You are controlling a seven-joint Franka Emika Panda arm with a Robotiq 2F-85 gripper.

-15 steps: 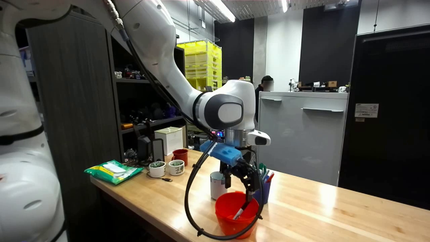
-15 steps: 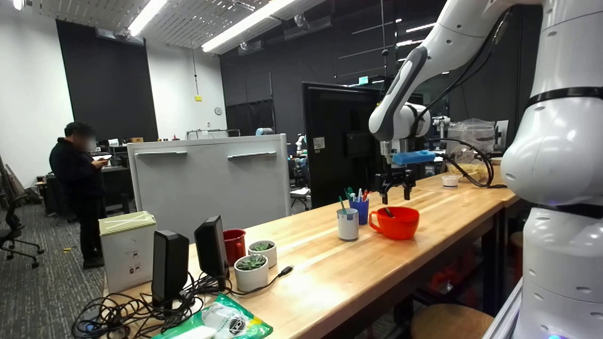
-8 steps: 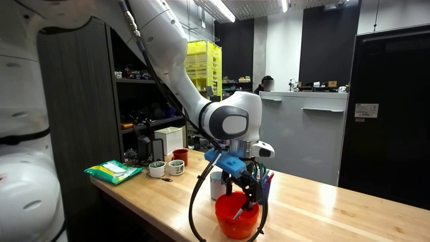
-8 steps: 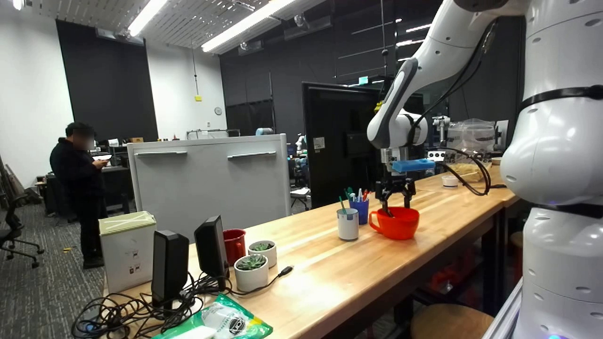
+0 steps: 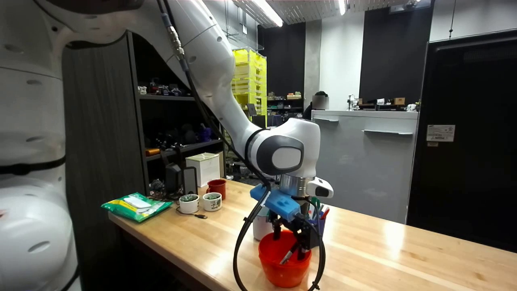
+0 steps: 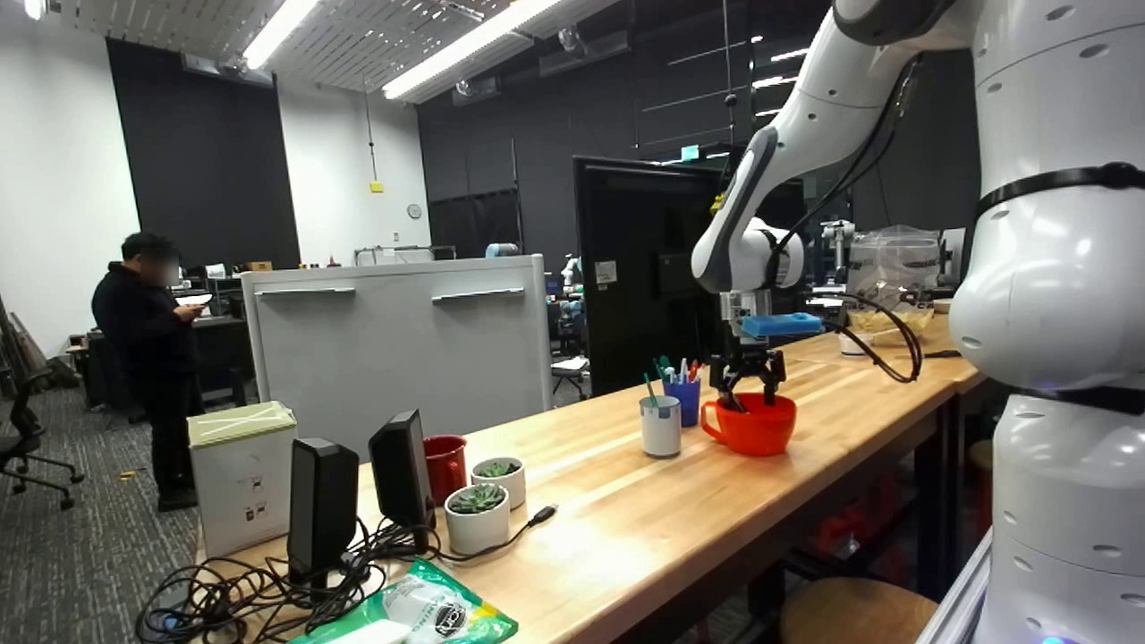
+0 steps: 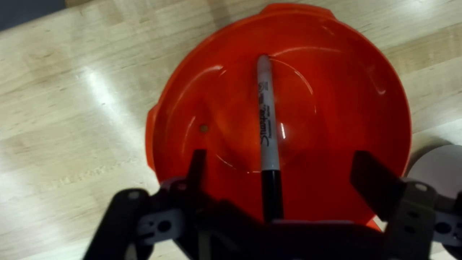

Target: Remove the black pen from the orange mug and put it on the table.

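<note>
We saw the gripper (image 7: 279, 162) with its fingers (image 7: 371, 180) spread wide at the mouth of the orange mug (image 6: 760, 438), holding nothing. The black pen (image 7: 267, 119) leaned inside the mug; in the wrist view its black cap lay between the fingers with a clear gap to each, and its grey barrel ran away from them. We could not tell how deep they reached. The table (image 7: 65, 126) lay below the fingers; in an exterior view we found the white-grey cup (image 6: 660, 434) off to one side of them, and the blue cup (image 6: 689, 407), with coloured pens (image 6: 696, 370), near them too
</note>
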